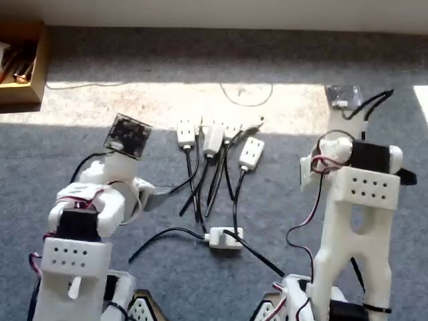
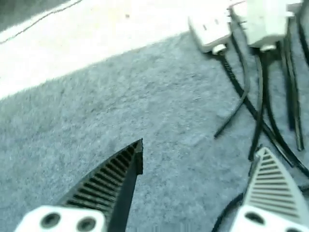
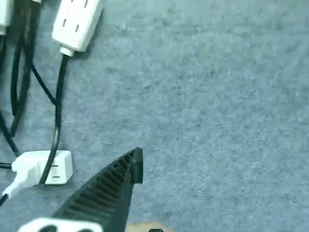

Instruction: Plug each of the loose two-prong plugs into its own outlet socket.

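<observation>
Several white outlet sockets on black cords lie on the grey carpet between the arms: one (image 1: 186,136), a bulkier one (image 1: 214,138), one near the sunlit strip (image 1: 232,129) and one (image 1: 251,152). A further socket (image 1: 225,238) lies nearer, with a white plug (image 3: 24,171) in it. My left gripper (image 2: 200,154) stands open well above the carpet, left of the cords, holding nothing. Two sockets (image 2: 210,31) lie beyond it. My right gripper (image 3: 193,193) hovers open over bare carpet, its black finger (image 3: 116,188) near the plugged socket (image 3: 53,166); another socket (image 3: 77,21) lies farther off.
The black cords (image 1: 200,187) cross one another in a loose bundle. A wooden box (image 1: 20,63) stands at the back left. A thin cable (image 1: 247,97) loops on the sunlit strip of floor (image 1: 134,100). Bare carpet (image 1: 281,194) lies between the sockets and the right arm.
</observation>
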`<state>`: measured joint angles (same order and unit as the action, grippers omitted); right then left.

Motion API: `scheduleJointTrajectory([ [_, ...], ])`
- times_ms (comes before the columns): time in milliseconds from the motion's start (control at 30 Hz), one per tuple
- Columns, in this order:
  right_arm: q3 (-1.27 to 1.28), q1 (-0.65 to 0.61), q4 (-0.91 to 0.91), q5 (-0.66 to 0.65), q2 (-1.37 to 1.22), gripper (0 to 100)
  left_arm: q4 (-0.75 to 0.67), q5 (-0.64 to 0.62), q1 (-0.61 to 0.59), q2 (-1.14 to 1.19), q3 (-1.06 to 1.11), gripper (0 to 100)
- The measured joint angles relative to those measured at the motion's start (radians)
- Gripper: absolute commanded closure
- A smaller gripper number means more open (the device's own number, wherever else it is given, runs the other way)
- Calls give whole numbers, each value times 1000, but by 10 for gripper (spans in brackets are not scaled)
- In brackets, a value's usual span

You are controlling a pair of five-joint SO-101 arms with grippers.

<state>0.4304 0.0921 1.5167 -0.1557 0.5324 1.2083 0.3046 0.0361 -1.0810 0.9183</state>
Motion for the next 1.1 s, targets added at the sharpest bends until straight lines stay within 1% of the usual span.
scheduleJointTrajectory([
  [33,110,26,-94,-9,46,310,66,21,57,-2,-40,652],
  [100,348,40,-265,-20,152,310,163,66,158,-2,-74,652],
  [167,575,35,-394,-25,284,310,209,92,242,-2,-77,652],
  [267,879,37,-477,-26,506,310,224,106,327,-2,-69,652],
  [367,1074,35,-482,-26,744,310,209,123,388,60,-63,652],
  [533,1194,44,-411,-61,1085,310,95,219,428,304,-60,652],
  [667,1229,44,-384,-71,1246,310,8,296,499,542,-63,652],
  [800,1229,43,-373,-71,1275,310,-55,310,580,723,-106,650],
  [933,1229,43,-373,-74,1278,310,-100,313,652,838,-163,650],
  [1100,1229,43,-373,-74,1278,310,-107,313,678,924,-242,652],
])
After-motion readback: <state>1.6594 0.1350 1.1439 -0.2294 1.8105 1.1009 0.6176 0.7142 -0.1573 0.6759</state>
